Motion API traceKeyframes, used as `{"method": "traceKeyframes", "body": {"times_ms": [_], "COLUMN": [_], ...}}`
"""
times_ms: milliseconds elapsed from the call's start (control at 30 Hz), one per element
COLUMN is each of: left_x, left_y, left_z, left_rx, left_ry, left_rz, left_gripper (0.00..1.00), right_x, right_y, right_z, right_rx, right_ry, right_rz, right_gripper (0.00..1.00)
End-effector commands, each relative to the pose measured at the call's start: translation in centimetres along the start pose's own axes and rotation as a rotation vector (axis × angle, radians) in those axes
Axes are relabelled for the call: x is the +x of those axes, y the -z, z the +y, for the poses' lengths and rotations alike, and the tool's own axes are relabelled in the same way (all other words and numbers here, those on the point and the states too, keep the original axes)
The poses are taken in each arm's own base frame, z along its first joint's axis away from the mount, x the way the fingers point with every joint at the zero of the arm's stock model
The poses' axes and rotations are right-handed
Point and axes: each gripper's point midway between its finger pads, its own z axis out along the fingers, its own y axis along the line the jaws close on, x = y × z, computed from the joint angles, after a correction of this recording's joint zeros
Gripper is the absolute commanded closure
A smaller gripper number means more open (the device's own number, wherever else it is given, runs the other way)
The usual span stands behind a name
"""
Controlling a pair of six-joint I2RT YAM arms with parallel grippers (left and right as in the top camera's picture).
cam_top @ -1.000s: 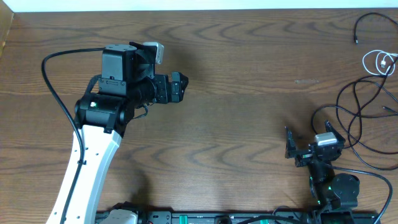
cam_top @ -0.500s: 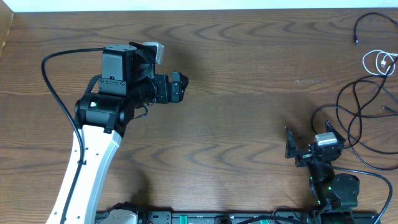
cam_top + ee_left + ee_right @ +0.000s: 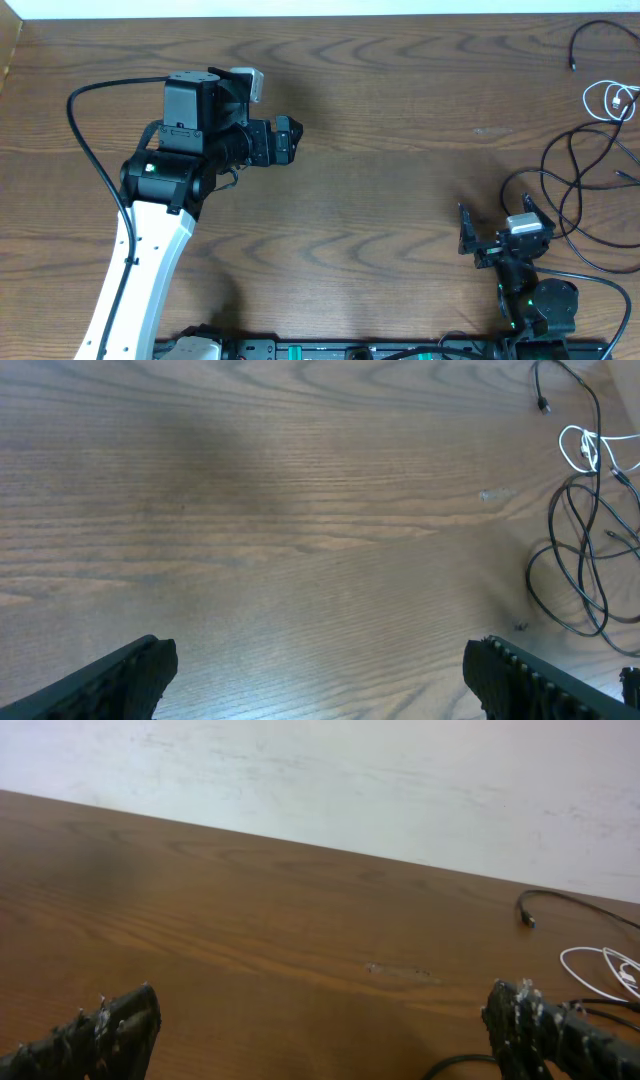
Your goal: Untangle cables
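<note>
Thin black cables (image 3: 580, 190) lie in overlapping loops at the table's right edge; they also show in the left wrist view (image 3: 575, 560). A short white cable (image 3: 610, 100) lies coiled above them, also seen in the left wrist view (image 3: 585, 448) and the right wrist view (image 3: 600, 965). Another black cable end (image 3: 590, 40) lies at the far right corner. My left gripper (image 3: 290, 140) is open and empty over the table's left middle, far from the cables. My right gripper (image 3: 505, 228) is open and empty, just left of the black loops.
The wooden table (image 3: 400, 150) spans the view. A thick black cord (image 3: 85, 130) runs to the left arm. A white wall (image 3: 350, 770) stands behind the table's far edge. The robot base rail (image 3: 350, 350) lies along the front edge.
</note>
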Motion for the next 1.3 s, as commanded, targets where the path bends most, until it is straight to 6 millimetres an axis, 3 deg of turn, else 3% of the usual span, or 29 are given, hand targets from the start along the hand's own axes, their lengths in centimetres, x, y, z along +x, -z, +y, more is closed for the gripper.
{"method": "traceKeyframes", "body": {"times_ms": [0,1267], "left_x": [-0.28,-0.29], "left_y": [0.14,0.6], "left_z": [0.02,-0.16], "left_rx": [-0.005,-0.003], "left_ry": [-0.012,-0.016], "left_rz": [-0.008,-0.02], "left_gripper": [0.03,0.03], "right_x": [0.06,0.06], "right_y": [0.04,0.04], "right_z": [-0.34,-0.34], "right_rx": [0.018,0.018], "right_ry": [0.003,0.003], "right_rz": [-0.001,-0.001], "right_gripper": [0.01,0.01]}}
